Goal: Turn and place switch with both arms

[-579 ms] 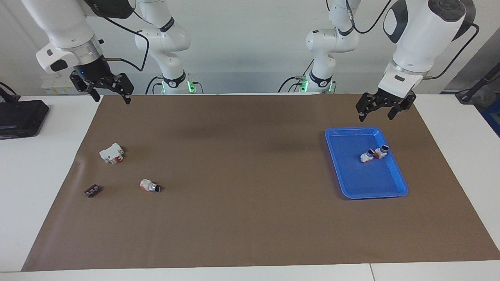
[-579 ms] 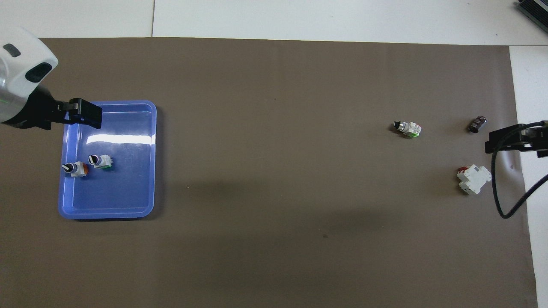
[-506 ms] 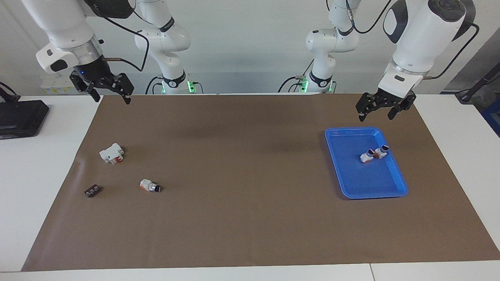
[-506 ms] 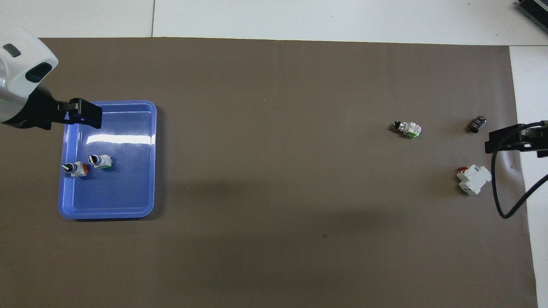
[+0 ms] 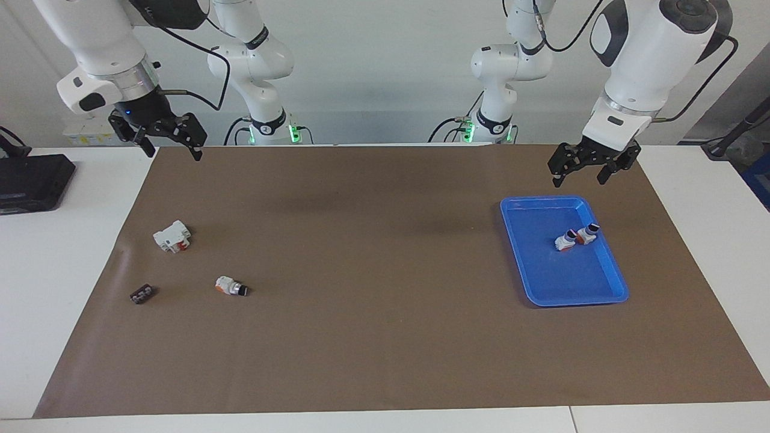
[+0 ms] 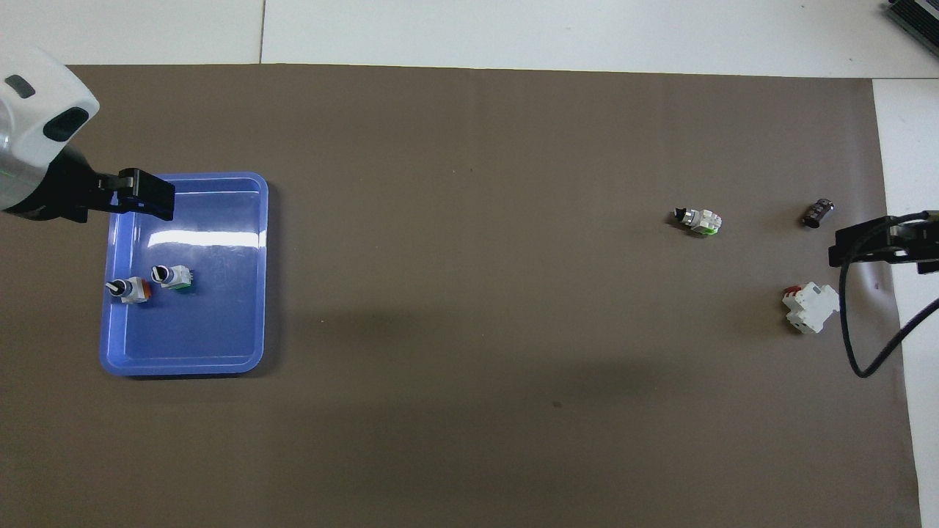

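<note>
From the facing view alone I see both pincers spread: left gripper (image 5: pixel 591 171), right gripper (image 5: pixel 168 139). The switch (image 5: pixel 231 286) lies flat, its knob toward the left arm's end.

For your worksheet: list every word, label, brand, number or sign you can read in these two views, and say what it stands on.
None can be read.
Dark bands on both arm columns near the bases seem to carry small markings, too small to make out.
The switch, the white block and the blue tray show no legible print.
</note>
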Available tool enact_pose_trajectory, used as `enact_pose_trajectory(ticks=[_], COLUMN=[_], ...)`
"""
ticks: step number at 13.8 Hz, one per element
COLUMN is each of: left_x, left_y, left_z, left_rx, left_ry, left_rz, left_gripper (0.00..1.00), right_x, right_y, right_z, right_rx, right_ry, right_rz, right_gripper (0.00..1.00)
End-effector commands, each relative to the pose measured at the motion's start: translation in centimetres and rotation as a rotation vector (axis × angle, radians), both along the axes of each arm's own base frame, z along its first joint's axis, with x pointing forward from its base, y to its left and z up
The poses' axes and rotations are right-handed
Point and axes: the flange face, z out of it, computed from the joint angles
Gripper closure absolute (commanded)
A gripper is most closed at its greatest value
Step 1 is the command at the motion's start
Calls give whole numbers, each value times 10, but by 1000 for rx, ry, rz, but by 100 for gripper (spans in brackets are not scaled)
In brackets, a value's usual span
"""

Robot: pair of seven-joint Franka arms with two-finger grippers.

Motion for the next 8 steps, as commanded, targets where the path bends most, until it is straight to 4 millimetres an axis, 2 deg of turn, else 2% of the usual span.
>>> enact_pose_trajectory(ticks=[1,3,5,8], left_x=[-9,-9,-9,-9], left_y=[4,4,4,4], left_z=[1,1,1,1], left_rx=[10,10,10,10], left_ry=[3,3,3,1], left_rz=[7,7,7,7], left_gripper=[0,0,0,0], right_x=[-13,-9,-7,4], right_y=[-1,-17,-36,-37], right_z=[-10,-30,-71,-111], right_rx=[1,5,9,14], right_ry=[-23,-46,-114,-124], right_rz=[60,203,313,464], right_gripper=[0,0,0,0])
